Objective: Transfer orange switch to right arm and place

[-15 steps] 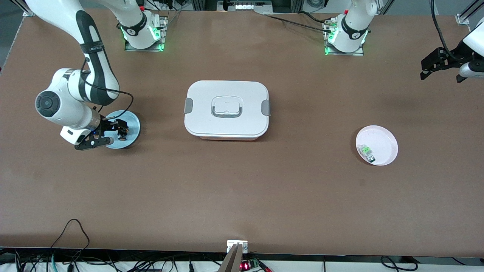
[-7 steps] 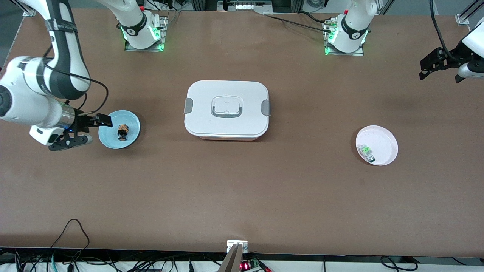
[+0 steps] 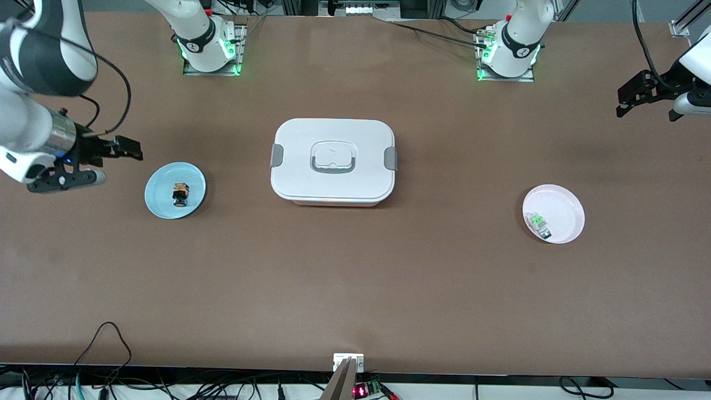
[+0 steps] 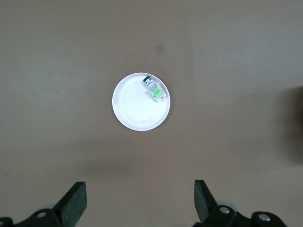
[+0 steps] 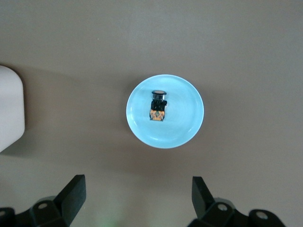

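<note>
Orange switch (image 3: 179, 193) lies on its side in the middle of a light blue plate (image 3: 158, 197), toward the right arm's end of the tabletop (image 3: 355, 278). Nothing touches it or covers it; in the right wrist view the switch (image 5: 158, 106) shows its black body and orange face inside the blue plate (image 5: 187, 125).

Right claw (image 3: 119, 149) hangs in the air over bare tabletop beside the blue plate, at the right arm's end, its fingers spread wide and holding nothing. Left claw (image 3: 630, 99) hangs over the left arm's end of the tabletop, well apart from everything, fingers likewise spread and empty; that arm waits.

A white box with a lid (image 3: 333, 161), grey clips at both ends and a handle on top, sits at the middle, between the two plates. A white plate (image 3: 564, 208) lies toward the left arm's end, with a small clear-and-green part (image 3: 538, 222) near its rim.

Count: two plates, one box, one switch, one green part, two claws.
</note>
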